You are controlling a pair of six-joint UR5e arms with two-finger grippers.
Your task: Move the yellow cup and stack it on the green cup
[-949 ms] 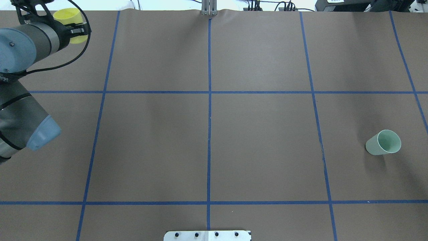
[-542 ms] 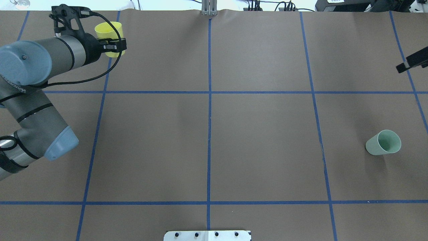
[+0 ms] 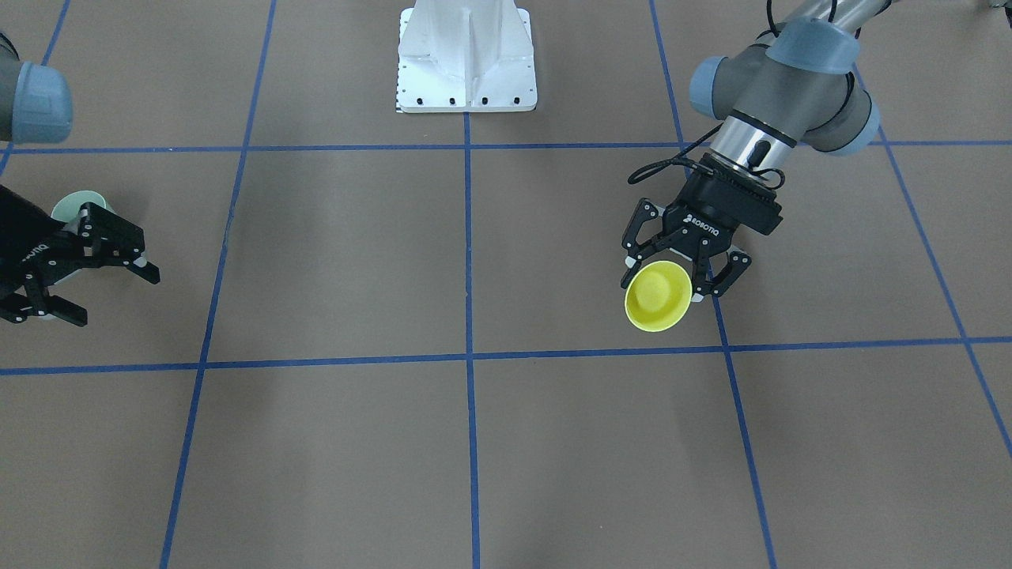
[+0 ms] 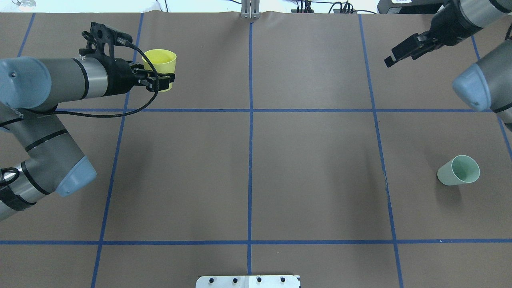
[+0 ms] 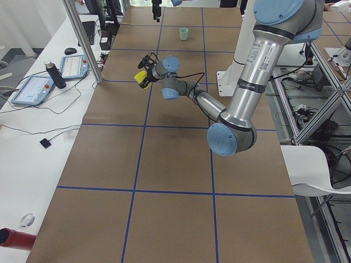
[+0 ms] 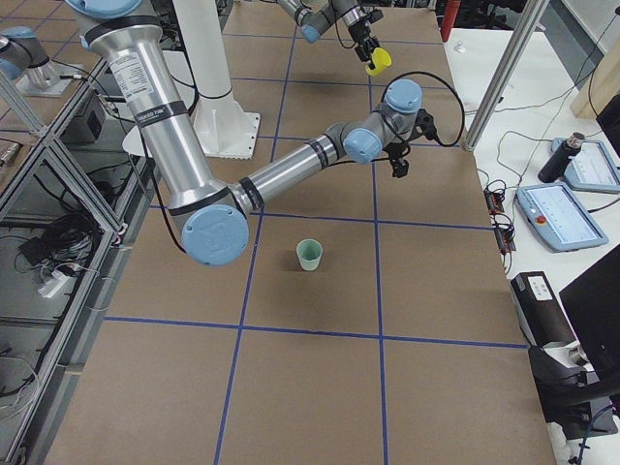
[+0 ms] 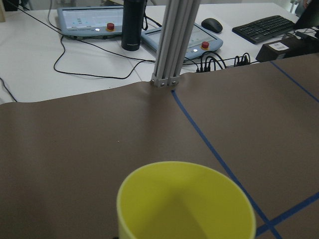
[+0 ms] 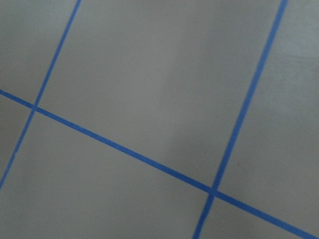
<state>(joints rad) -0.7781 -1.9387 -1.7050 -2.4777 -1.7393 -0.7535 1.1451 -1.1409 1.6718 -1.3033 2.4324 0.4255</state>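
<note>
In the front-facing view the green cup (image 3: 71,204) shows only as a sliver of rim at the far left, behind the right gripper (image 3: 117,299). That gripper's body is cut off by the picture's left edge. The left wrist view crops the yellow cup (image 7: 185,199) just below its rim, and the left gripper (image 4: 164,81) around it falls outside that frame. Seen from the table's left end, the green cup is too small for detail.
</note>
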